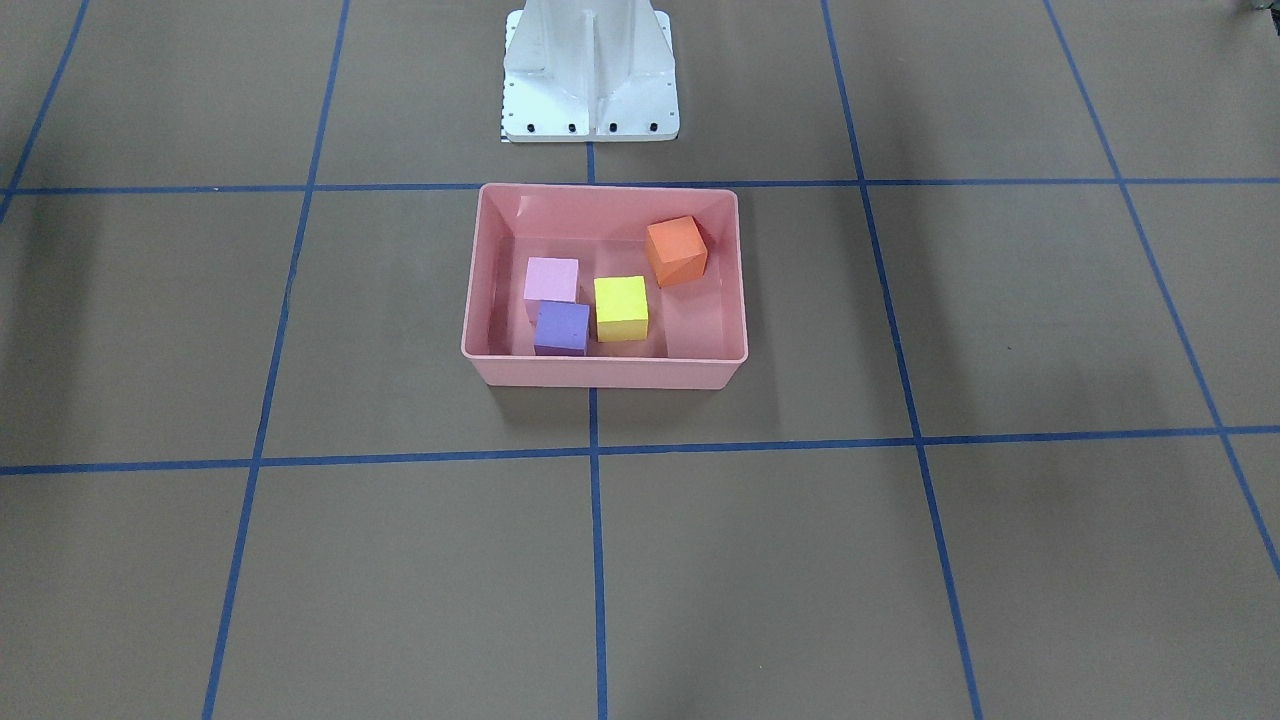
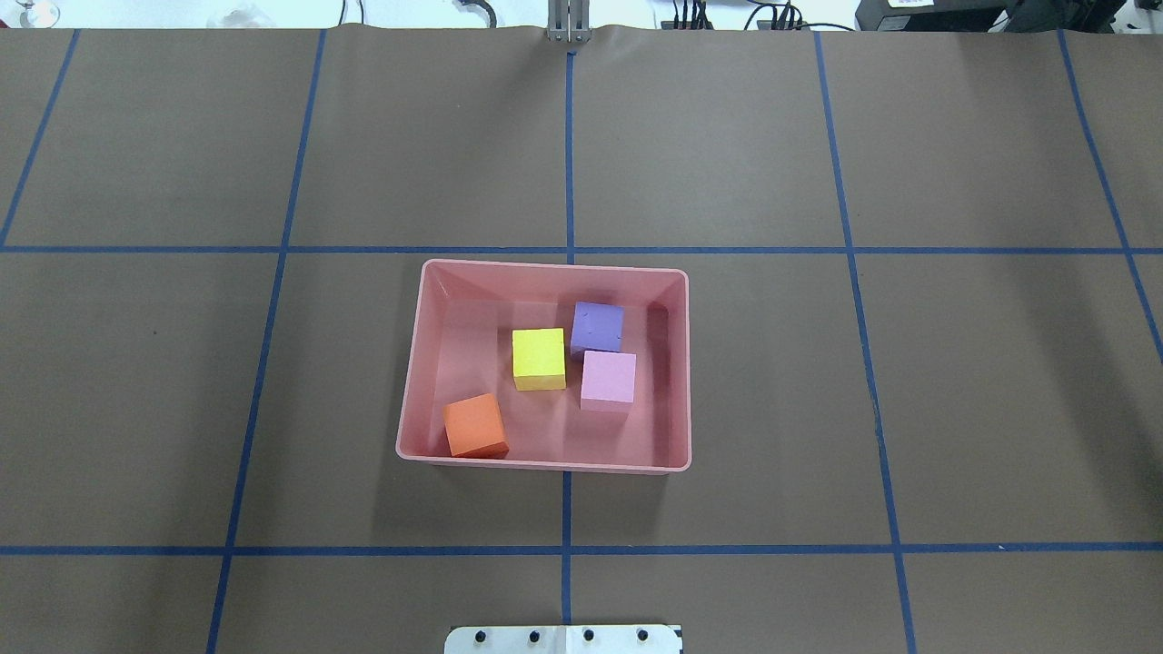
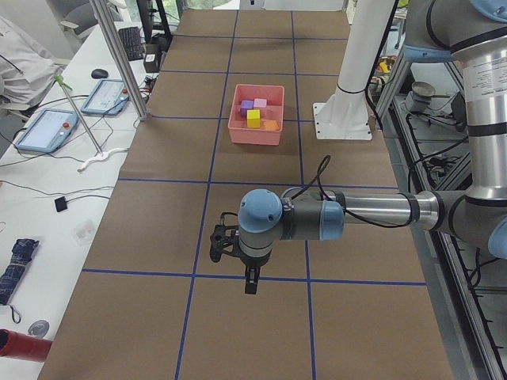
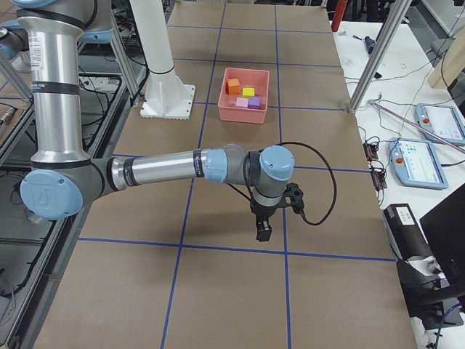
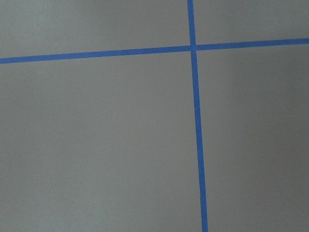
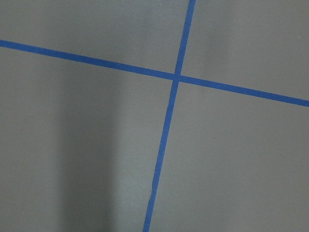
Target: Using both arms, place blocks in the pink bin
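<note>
- Exterior left view: left gripper (image 3: 251, 283) points straight down, hanging well above the table (image 3: 158, 222) near a line of tape (image 3: 142, 273). Cannot tell from this side view whether the fingers are apart or together.
- Exterior right view: right gripper (image 4: 263, 231) also points down, well above the table at its opposite end. Its finger state cannot be told either.
- Both wrist views show only the brown surface and a blue tape crossing.
- Left arm (image 3: 372, 210) reaches out level over the table from the robot's side. Right arm (image 4: 160, 171) does the same at the other end.
- Both grippers are well apart from the bin (image 2: 554, 265).
- Bin sits mid-table, near the white pedestal (image 1: 590, 80) and astride the centre tape line.
- All four blocks lie on the bin floor.
- Orange block (image 2: 475, 425): in the corner on the robot's side and to its left, close to the robot-side wall, turned askew to the walls.
- Yellow block (image 2: 538, 357): about mid-floor.
- Purple block (image 2: 597, 327): just beside the yellow block, on the robot's right, toward the far wall.
- Pink block (image 2: 608, 379): right against the purple block's robot-facing side. Cannot tell whether they actually touch.
</note>
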Controlling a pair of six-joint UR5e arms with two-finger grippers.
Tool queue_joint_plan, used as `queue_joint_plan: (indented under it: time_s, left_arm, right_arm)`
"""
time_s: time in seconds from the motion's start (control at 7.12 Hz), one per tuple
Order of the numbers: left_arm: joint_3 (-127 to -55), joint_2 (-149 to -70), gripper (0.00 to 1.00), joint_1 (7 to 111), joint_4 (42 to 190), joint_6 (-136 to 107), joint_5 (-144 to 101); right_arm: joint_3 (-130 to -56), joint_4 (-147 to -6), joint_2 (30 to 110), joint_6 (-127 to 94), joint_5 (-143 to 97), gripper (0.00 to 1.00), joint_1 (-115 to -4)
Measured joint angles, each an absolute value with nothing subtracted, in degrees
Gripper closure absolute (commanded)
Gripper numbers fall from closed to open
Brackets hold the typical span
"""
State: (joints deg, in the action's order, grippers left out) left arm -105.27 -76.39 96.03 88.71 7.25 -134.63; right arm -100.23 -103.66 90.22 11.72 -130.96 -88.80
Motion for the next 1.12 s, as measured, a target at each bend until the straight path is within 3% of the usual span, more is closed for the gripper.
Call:
queue_joint_plan:
  time_s: [1.12]
  left_arm:
    - [-105.64,-76.42,0.00,95.94,91.01,7.38,-134.65]
  right_arm:
    - [-100.33,-103.60,93.31,11.69,-131.20,0.00,-92.85]
